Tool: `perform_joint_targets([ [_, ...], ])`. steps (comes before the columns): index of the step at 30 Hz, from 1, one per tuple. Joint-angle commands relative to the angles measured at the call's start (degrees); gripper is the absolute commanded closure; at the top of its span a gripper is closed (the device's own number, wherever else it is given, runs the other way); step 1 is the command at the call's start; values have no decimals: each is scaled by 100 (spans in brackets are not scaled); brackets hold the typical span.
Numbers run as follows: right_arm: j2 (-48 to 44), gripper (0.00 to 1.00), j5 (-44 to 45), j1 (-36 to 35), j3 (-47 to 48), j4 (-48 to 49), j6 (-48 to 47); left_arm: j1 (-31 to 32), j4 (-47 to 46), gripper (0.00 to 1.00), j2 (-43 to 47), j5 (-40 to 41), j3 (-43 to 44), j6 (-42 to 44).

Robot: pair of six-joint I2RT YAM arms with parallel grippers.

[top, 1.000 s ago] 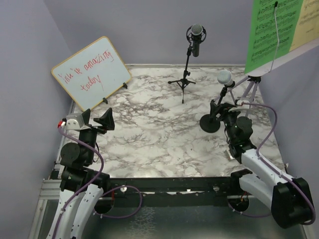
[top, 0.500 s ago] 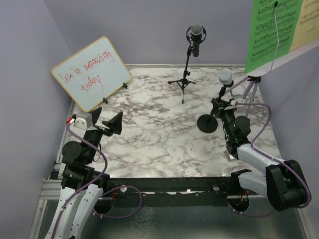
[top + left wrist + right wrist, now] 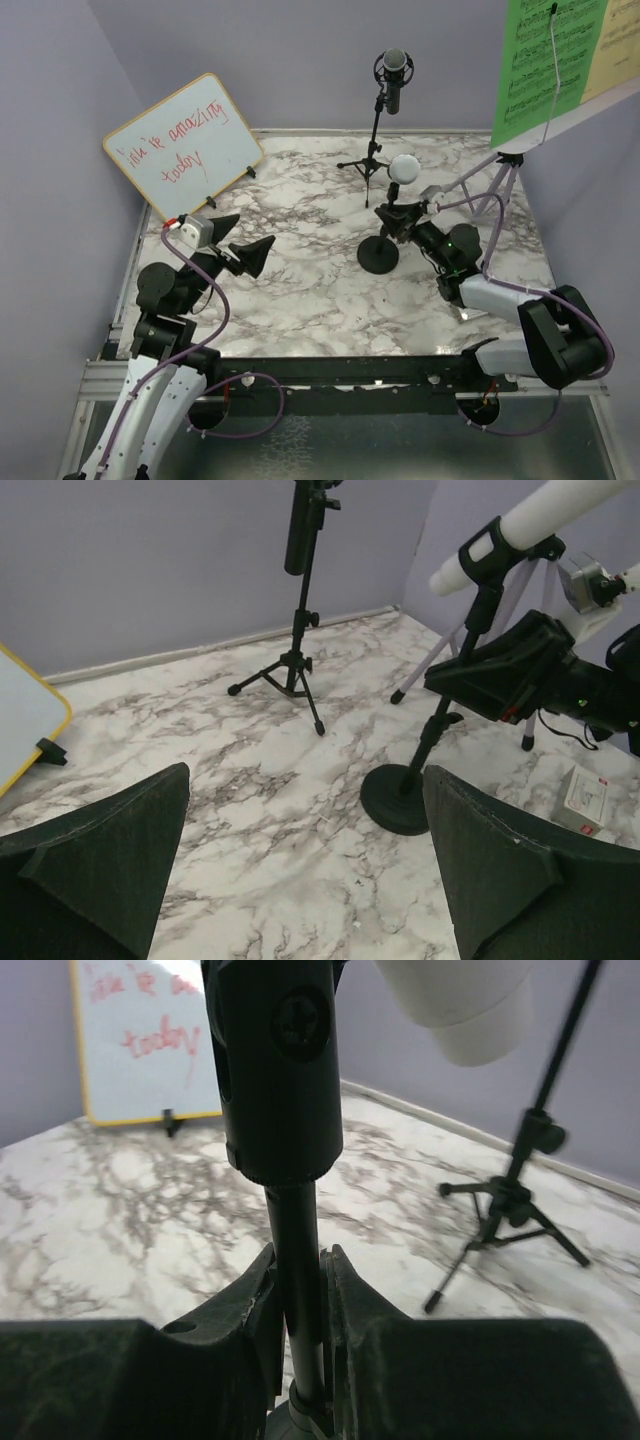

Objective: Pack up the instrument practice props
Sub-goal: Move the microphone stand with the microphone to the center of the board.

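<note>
My right gripper (image 3: 402, 222) (image 3: 300, 1272) is shut on the post of the black round-base mic holder (image 3: 379, 256) (image 3: 404, 800), which stands near the table's middle. A grey-headed microphone (image 3: 404, 169) (image 3: 540, 520) sits tilted in its clip. The second microphone (image 3: 394, 66) is on the black tripod (image 3: 367, 163) (image 3: 291, 675) (image 3: 512, 1202) at the back. My left gripper (image 3: 247, 256) (image 3: 305, 870) is open, high over the marble, left of the holder with nothing between its fingers. Green and yellow music sheets (image 3: 548, 60) rest on the lilac music rack (image 3: 500, 172) at the right.
A wood-framed whiteboard (image 3: 184, 146) (image 3: 140, 1040) with red writing leans at the back left. A small flat white device (image 3: 589, 798) lies on the marble table (image 3: 300, 290) near the right arm. Lilac walls close in three sides.
My right gripper has closed on the holder's post and carried holder and microphone left, from the right side toward the middle. The left arm has swung to the right, still open.
</note>
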State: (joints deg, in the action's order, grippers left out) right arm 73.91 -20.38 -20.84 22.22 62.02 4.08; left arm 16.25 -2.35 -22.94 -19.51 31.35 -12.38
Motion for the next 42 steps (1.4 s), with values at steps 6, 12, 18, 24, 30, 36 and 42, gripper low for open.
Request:
perform_joint_targets([
  [6, 1352, 100, -706, -1001, 1039, 1169, 471, 16, -260, 1, -665, -895, -54, -503],
  [12, 2013, 100, -766, -1347, 1514, 1505, 650, 25, -617, 2, -1483, -990, 44, -1169],
  [18, 2158, 83, -802, -1380, 1642, 1415, 791, 341, -1294, 4, -2006, -492, 26, -1595],
  [24, 1700, 55, -617, -1371, 1403, 902, 775, 1146, -1725, 4, -2764, -36, 295, -1465],
  [30, 974, 31, -123, -1374, 1044, 133, 827, 1731, -2553, 4, -3344, 599, 271, -1056],
  [36, 73, 22, 141, -1370, 778, -1305, 858, 1899, -3390, 13, -3999, 420, 344, -564],
  [42, -450, 16, -138, -1093, 629, -2365, 1431, 1899, -3918, 17, -4332, 438, 365, -111],
])
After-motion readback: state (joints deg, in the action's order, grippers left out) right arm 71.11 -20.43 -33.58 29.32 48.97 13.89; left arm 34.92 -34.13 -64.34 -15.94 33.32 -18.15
